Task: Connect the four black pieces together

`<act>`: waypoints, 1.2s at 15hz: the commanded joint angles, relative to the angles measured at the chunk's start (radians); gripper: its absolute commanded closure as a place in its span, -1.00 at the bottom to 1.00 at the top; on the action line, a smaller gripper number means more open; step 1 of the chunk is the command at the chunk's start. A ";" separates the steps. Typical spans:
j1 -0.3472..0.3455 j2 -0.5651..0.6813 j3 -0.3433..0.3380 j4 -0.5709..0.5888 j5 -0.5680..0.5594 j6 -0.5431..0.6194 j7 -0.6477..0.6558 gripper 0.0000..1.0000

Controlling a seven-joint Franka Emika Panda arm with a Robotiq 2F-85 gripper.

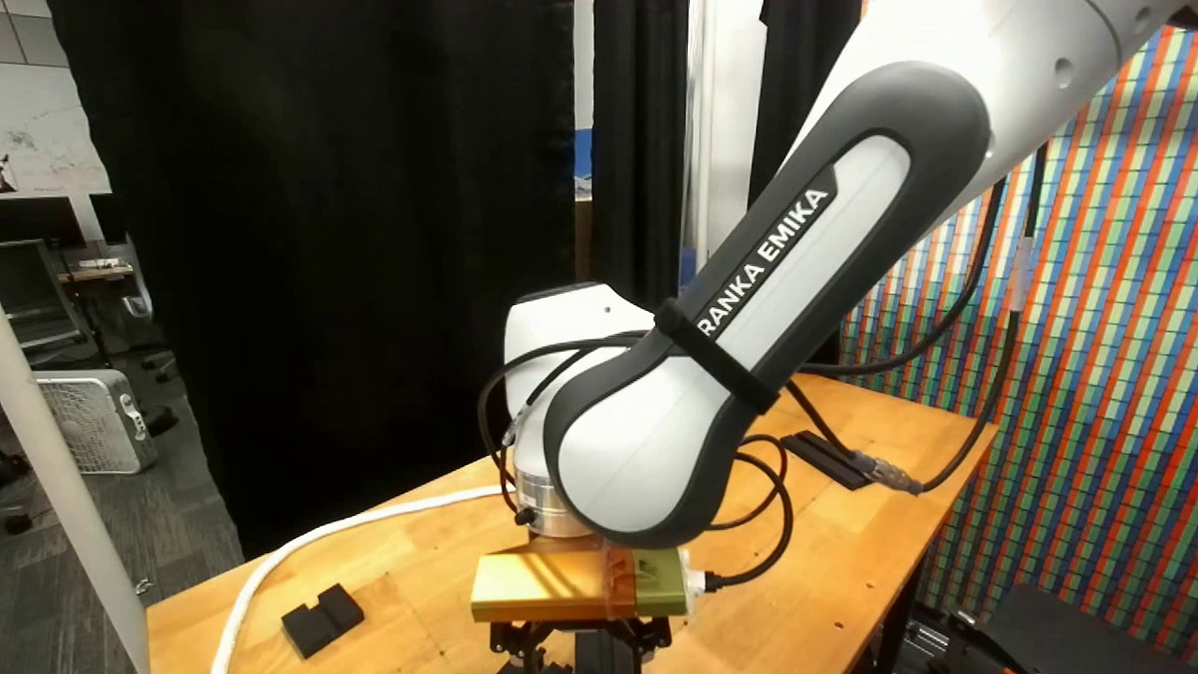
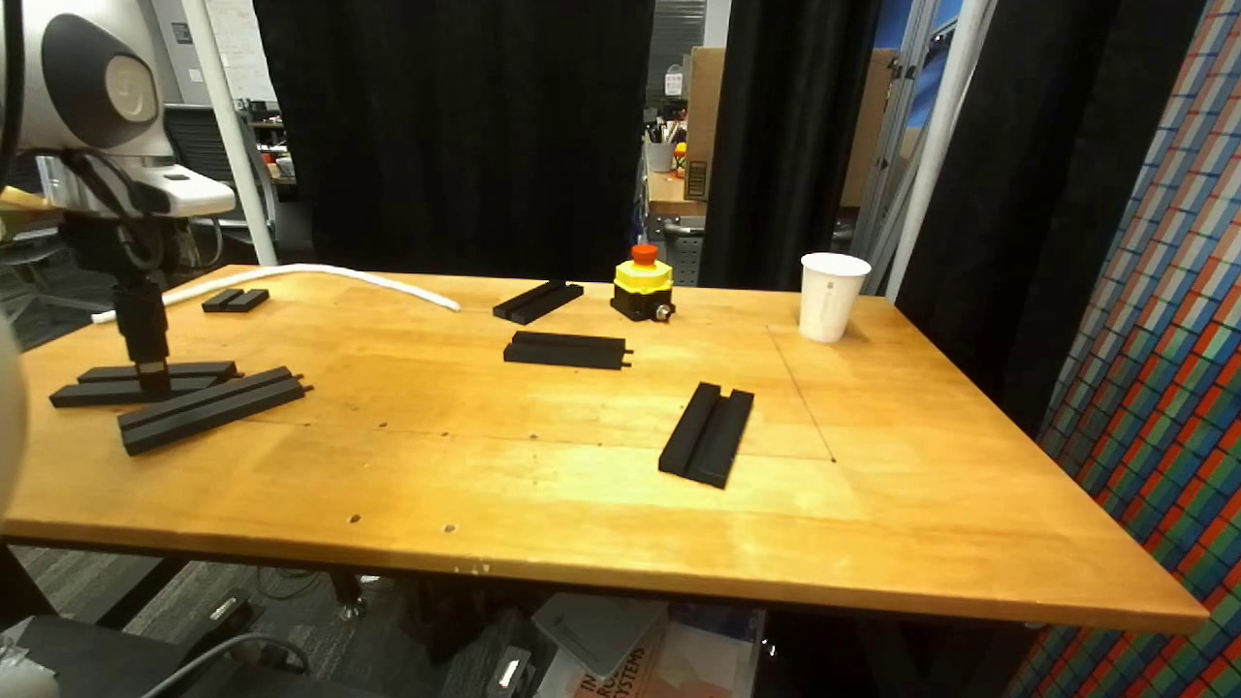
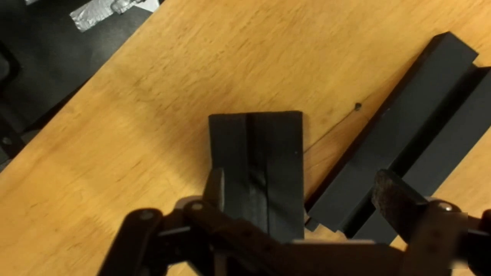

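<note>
Two black bars [image 3: 257,165] [image 3: 391,142] lay at my gripper [image 3: 299,173], fingers [image 3: 391,195] spread.
Both sat near the wooden surface's [image 2: 485,475] left edge in an exterior view; three further bars [image 2: 564,350] [image 2: 539,301] [image 2: 708,436] lay farther from it. In the wrist view one showed between my fingers, lower end hidden behind my gripper; contact I could not tell. The slanted one ran off at right.

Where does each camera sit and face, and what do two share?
Wrist view: at the claw, facing down at two grooved black bars; fingers show.
An exterior view: raised near the Franka arm, facing down over the table; arm large, claw cropped.
An exterior view: beyond the near table edge, facing black curtains; arm's wrist, claw at picture left.
Both exterior views share the small black block.
</note>
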 commanded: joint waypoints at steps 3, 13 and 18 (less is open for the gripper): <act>-0.040 -0.022 -0.003 -0.061 0.004 0.062 -0.076 -1.00; -0.038 0.020 0.025 -0.085 0.094 0.127 -0.167 -1.00; -0.029 0.039 0.023 -0.083 0.087 0.141 -0.154 -1.00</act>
